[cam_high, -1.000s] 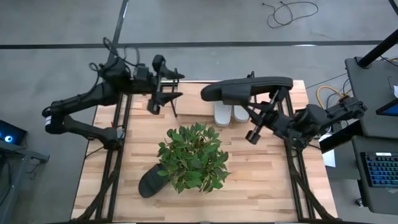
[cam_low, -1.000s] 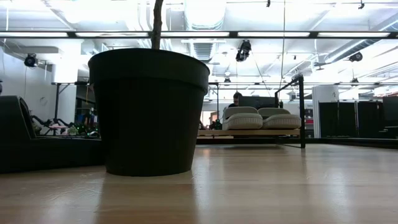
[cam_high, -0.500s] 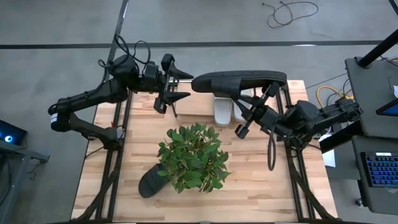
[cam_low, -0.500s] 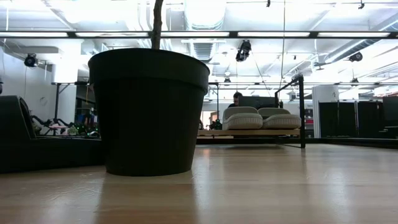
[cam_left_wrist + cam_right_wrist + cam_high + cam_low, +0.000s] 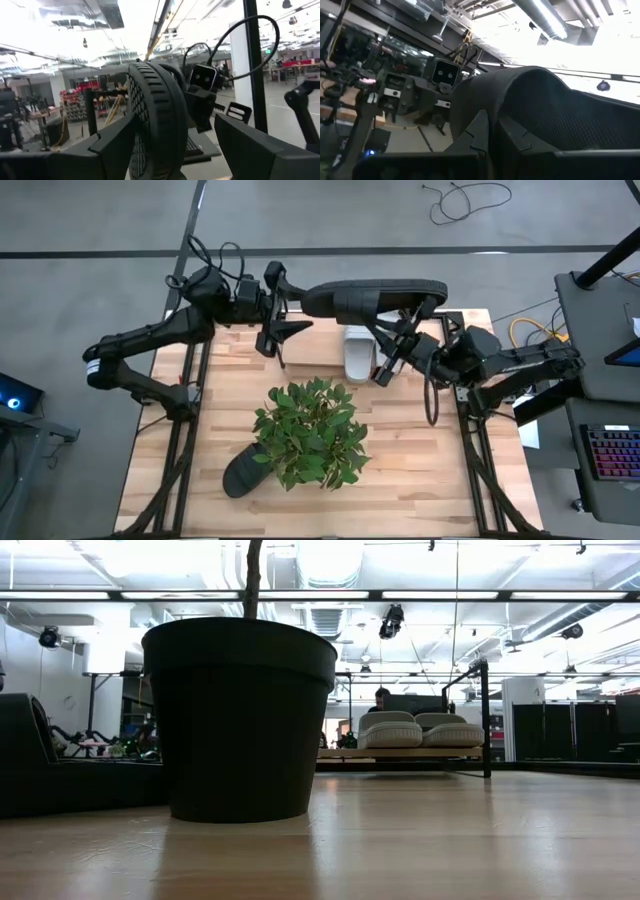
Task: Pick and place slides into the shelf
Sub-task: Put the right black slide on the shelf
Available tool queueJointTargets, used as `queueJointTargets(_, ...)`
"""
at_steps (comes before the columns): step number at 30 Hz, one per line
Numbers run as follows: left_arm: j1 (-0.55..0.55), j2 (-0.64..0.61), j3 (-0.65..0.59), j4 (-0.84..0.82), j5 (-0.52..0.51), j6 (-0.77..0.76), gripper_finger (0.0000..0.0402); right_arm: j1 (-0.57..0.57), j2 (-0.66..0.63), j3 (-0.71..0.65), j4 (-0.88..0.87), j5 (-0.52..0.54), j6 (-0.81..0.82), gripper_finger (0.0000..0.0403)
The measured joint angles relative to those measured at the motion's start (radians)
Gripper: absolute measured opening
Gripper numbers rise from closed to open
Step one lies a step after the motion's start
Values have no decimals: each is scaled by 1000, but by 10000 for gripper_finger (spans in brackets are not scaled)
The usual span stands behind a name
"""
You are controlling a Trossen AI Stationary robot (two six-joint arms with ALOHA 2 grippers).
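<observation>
right end effector (image 5: 392,352) pinches black slide (image 5: 375,297), toe between left fingers (image 5: 281,330).

Black slide (image 5: 375,295), ridged sole; two light grey slides (image 5: 358,355); green plant (image 5: 312,432); black pot (image 5: 240,715).

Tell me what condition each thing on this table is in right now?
Carried black slide: held in the air above the shelf end of the table, gripped by the right gripper.
Left gripper: open, at the slide's tip.
Grey slides: both resting on the shelf.
Other black slide: lying on the table, partly under the plant.
Plant: upright in its pot.
</observation>
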Motion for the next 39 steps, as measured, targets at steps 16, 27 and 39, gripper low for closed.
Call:
queueJointTargets(16,-1,27,-4,-3,-17,26,213,-6,34,6,-13,-71,25,12)
queueJointTargets(27,1,21,-3,0,-42,129,24,2,30,7,-27,-72,21,12)
queueJointTargets(39,18,-42,-7,-90,-138,132,24,75,4,44,-80,32,-41,64)
